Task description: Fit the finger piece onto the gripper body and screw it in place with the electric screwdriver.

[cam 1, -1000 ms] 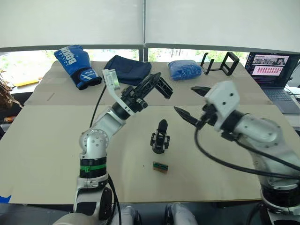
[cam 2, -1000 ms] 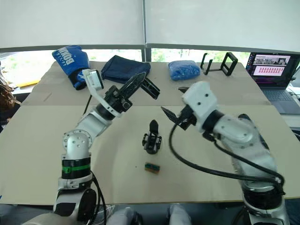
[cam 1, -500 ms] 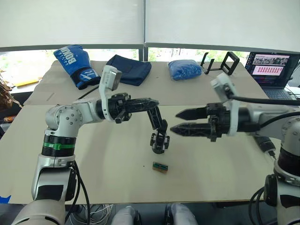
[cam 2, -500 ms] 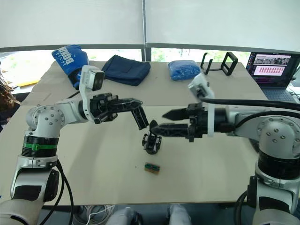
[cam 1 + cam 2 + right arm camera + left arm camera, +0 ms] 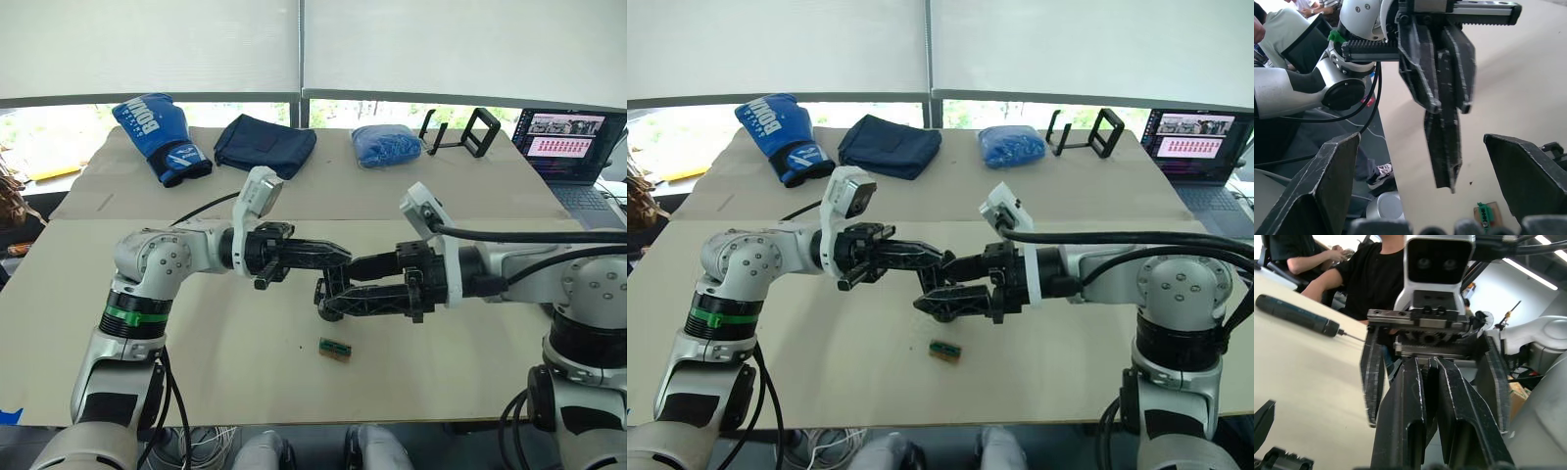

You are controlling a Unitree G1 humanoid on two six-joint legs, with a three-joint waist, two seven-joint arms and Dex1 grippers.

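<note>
**Two grippers met at mid-frame over the gripper body**

The left gripper (image 5: pixel 338 257), pinching the finger piece (image 5: pixel 1442 142) crosswise, pointed toward frame right. Well below it the gripper body (image 5: pixel 328 296) sat on the worktop (image 5: pixel 245 343), under the right gripper's (image 5: pixel 338 294) spread fingers.

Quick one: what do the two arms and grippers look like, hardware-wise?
Both arms are silver-grey with round joint housings and loose black cables. The left arm has a green band above a black ring. Each gripper, left and right, has a white wrist block and two long black tapered fingers.
</note>
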